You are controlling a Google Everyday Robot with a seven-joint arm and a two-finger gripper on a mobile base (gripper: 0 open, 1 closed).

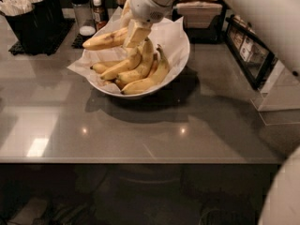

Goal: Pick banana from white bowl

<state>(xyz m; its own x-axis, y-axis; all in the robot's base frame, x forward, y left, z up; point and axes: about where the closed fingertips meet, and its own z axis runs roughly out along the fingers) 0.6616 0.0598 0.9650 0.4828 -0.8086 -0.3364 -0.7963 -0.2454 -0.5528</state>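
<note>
The white bowl (182,60), lined with crinkled white paper, stands on the grey counter at centre top. Several yellow bananas (140,74) lie in it. My gripper (131,31) comes down from the top over the bowl's back left part. It is shut on one end of a long, fairly straight banana (104,39) with brownish marks. This banana sticks out to the left, roughly level, raised above the pile and over the bowl's left rim. Its gripped end is hidden by the fingers.
A black caddy (33,20) with white utensils stands at the back left. A shaker (82,15) and a small bottle (97,9) stand behind the bowl. A dark framed box (248,48) is at the right. The counter's front edge (140,161) runs across.
</note>
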